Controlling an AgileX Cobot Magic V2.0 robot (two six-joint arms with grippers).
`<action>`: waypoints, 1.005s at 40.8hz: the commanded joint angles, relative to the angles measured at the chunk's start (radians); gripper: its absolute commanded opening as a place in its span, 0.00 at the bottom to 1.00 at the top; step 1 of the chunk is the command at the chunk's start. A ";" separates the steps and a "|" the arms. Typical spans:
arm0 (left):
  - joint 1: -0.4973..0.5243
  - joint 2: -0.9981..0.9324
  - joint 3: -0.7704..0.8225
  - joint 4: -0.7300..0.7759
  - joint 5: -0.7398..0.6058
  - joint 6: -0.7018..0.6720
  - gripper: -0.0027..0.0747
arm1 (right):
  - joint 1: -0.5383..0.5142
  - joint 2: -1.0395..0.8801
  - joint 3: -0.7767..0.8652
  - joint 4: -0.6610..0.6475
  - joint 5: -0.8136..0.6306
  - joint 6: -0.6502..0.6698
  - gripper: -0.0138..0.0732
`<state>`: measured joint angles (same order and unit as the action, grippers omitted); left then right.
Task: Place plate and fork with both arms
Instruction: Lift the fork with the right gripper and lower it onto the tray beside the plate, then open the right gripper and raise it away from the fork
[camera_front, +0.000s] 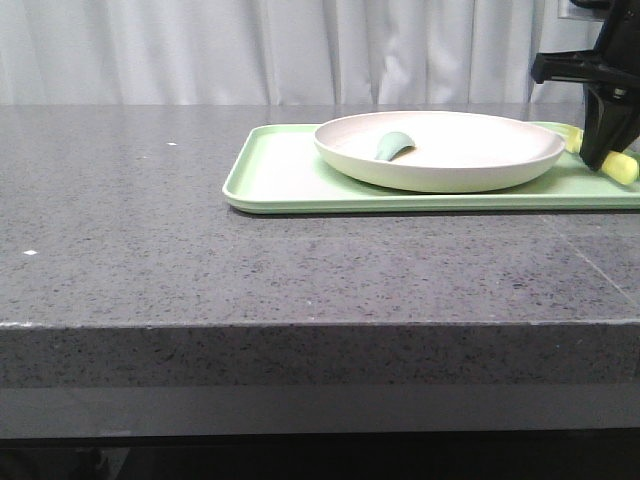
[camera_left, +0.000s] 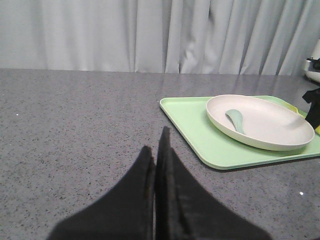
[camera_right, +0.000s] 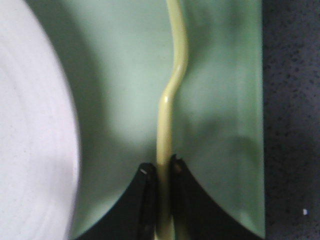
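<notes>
- You will find no readable text, label, brand, number or sign in any view.
- The plate (camera_front: 440, 150), tray (camera_front: 290, 180) and fork (camera_right: 167, 115) show you only plain, unmarked surfaces.

dark grey speckled stone tabletop (camera_front: 150, 230) fills foreground, tiny white flecks scattered on it. thick front edge, same speckled finish, paler grey band under it, black shadow lower down. faint seam line crosses surface at right side in front view. pale grey-white curtain (camera_front: 250, 50) hangs in soft vertical folds behind table, covers whole back wall, same in left wrist view (camera_left: 100, 35). light even and diffuse, soft sheen on tabletop near curtain. floor, windows not visible.
</notes>
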<state>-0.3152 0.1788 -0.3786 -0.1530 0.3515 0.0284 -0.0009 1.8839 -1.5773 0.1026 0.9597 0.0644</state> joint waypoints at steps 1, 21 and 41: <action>0.000 0.011 -0.026 -0.004 -0.080 -0.001 0.01 | -0.007 -0.054 -0.033 -0.003 -0.028 -0.011 0.30; 0.000 0.011 -0.026 -0.004 -0.080 -0.001 0.01 | -0.007 -0.055 -0.033 -0.003 -0.030 -0.011 0.50; 0.000 0.011 -0.026 -0.004 -0.080 -0.001 0.01 | -0.007 -0.245 -0.033 -0.005 0.021 -0.018 0.09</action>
<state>-0.3152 0.1788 -0.3786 -0.1530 0.3515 0.0284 -0.0009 1.7282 -1.5773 0.1026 1.0047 0.0619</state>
